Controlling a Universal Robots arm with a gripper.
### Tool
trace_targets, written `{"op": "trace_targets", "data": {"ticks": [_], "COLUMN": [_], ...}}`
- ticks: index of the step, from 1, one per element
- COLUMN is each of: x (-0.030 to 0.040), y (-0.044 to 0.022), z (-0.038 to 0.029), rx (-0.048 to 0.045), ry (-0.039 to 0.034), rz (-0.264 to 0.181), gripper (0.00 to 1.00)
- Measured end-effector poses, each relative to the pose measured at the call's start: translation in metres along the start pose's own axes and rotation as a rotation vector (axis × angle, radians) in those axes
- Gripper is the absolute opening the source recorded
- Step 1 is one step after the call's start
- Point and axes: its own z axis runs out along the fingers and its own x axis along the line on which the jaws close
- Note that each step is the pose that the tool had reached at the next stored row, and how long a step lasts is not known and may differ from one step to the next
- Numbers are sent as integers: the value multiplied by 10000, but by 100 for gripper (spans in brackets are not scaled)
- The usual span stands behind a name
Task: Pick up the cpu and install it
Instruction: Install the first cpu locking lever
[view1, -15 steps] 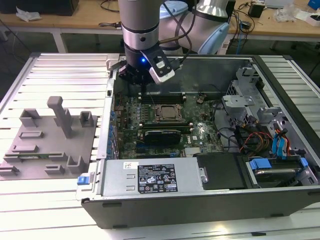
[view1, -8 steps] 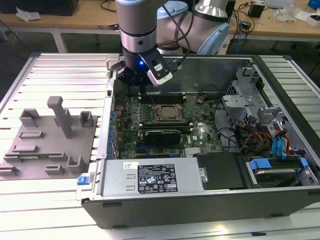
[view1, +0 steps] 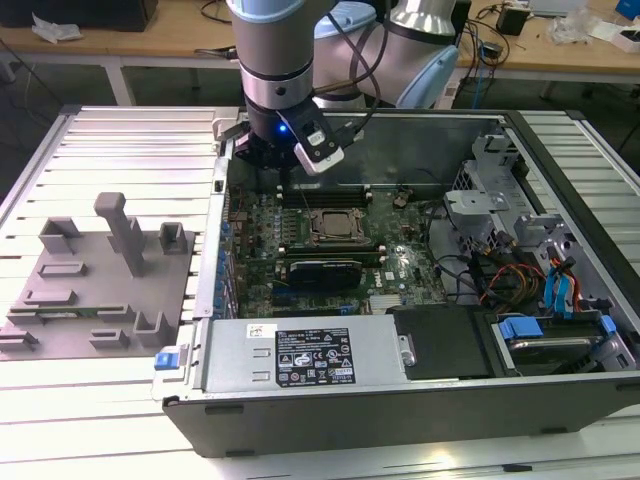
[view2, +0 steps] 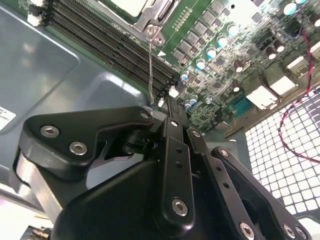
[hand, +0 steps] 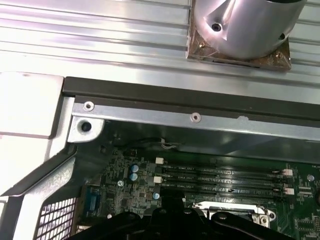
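Observation:
My gripper (view1: 272, 160) hangs low over the back of the motherboard (view1: 300, 235), just beyond the memory slots (view2: 110, 47) and toward the exterior view's left of the socket (view1: 335, 226). In the second wrist view its black linkage (view2: 167, 112) fills the foreground. A thin metal lever rod (view2: 150, 65) runs from the socket's frame down to it. A pale silver-white surface, apparently the cpu (view2: 127, 5), lies inside that metal frame. In the first wrist view the gripper's dark body (hand: 170, 220) sits beside the socket's edge (hand: 235, 212).
The open computer case (view1: 560, 400) holds a power supply (view1: 300, 358) in front, drive bays and cables (view1: 520, 280) on the exterior view's right. A grey fixture with blocks (view1: 100, 290) lies on the slatted table at the left. The case's back wall (hand: 195, 117) is close to the gripper.

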Motion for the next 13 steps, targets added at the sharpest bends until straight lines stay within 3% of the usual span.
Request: {"op": "trace_targets", "data": {"ticks": [2, 8, 13], "x": [-1, -40, -130], "y": [-1, -8, -18], "z": [5, 16, 24], "rx": [-53, -76, -75], "ry": [-6, -7, -7], "rz": [2, 2, 3], "gripper": [11, 11, 11]}}
